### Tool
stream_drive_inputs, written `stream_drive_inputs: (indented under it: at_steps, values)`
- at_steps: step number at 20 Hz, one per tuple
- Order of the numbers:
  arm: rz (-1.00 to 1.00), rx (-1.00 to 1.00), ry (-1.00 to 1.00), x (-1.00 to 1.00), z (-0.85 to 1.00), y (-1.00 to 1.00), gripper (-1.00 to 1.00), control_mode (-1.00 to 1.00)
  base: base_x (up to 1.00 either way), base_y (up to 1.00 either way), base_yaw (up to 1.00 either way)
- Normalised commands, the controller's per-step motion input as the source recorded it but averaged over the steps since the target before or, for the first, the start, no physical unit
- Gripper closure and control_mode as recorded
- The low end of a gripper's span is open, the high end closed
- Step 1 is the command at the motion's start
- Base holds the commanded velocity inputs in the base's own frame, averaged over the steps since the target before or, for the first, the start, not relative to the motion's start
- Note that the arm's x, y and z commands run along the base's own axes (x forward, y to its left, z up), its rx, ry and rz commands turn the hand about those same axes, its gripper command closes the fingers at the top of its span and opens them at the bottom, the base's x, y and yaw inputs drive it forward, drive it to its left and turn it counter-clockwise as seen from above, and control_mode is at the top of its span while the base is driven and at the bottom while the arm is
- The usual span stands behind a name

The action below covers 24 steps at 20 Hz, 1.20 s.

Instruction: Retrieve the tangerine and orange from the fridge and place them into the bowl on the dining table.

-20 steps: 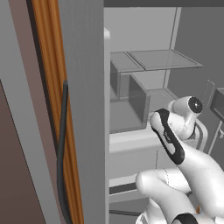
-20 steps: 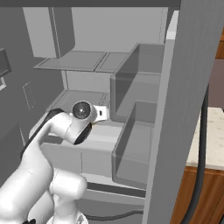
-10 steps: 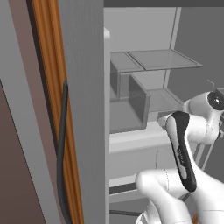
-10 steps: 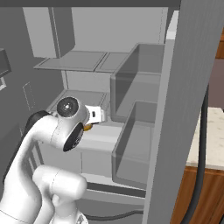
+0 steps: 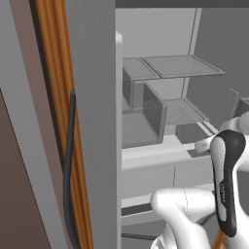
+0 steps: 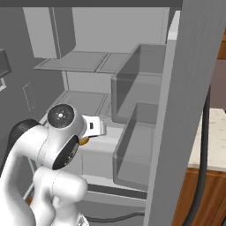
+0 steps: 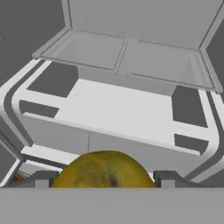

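The fridge (image 6: 132, 66) is standing open in front of the robot, its grey interior showing glass shelves, a white ledge and clear door bins. In the left base view a fridge door (image 5: 92, 121) is rising at the left with a long dark handle (image 5: 68, 170), and a wooden panel is showing behind it. In the right base view the other door (image 6: 185, 114) is crossing the right side, and beyond it a strip of the cream speckled countertop (image 6: 214, 141) is sitting on its brown wooden base.

The white arm (image 5: 226, 180) is reaching up in front of the fridge's lower shelf level. The hand view is looking into the fridge over the white ledge and the glass shelves. There the tool (image 7: 103, 179) is standing wide, its two dark fingertips (image 7: 41, 178) flanking a yellow-orange fruit (image 7: 103, 169), tangerine or orange I cannot tell, which is sitting between them outside the shelves. The right base view is showing a sliver of orange (image 6: 84, 141) under the wrist.
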Motion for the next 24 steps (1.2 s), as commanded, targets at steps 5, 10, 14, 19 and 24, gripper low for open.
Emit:
stream_drive_inputs:
  at_steps: [5, 10, 14, 19, 24]
  values:
    - [0.00, 0.00, 0.00, -0.34, 0.00, 0.00, 1.00, 1.00, -0.22, 0.00, 0.00]
    - [0.00, 0.00, 0.00, 0.00, 0.00, 0.00, 1.00, 1.00, -0.61, 0.00, 0.00]
    - [0.00, 0.00, 0.00, 0.00, 0.00, 0.00, 1.00, 1.00, -0.64, 0.00, 0.00]
    - [0.00, 0.00, 0.00, 0.00, 0.00, 0.00, 1.00, 1.00, -0.57, 0.00, 0.00]
    - [0.00, 0.00, 0.00, 0.00, 0.00, 0.00, 1.00, 1.00, -0.39, 0.00, 0.14]
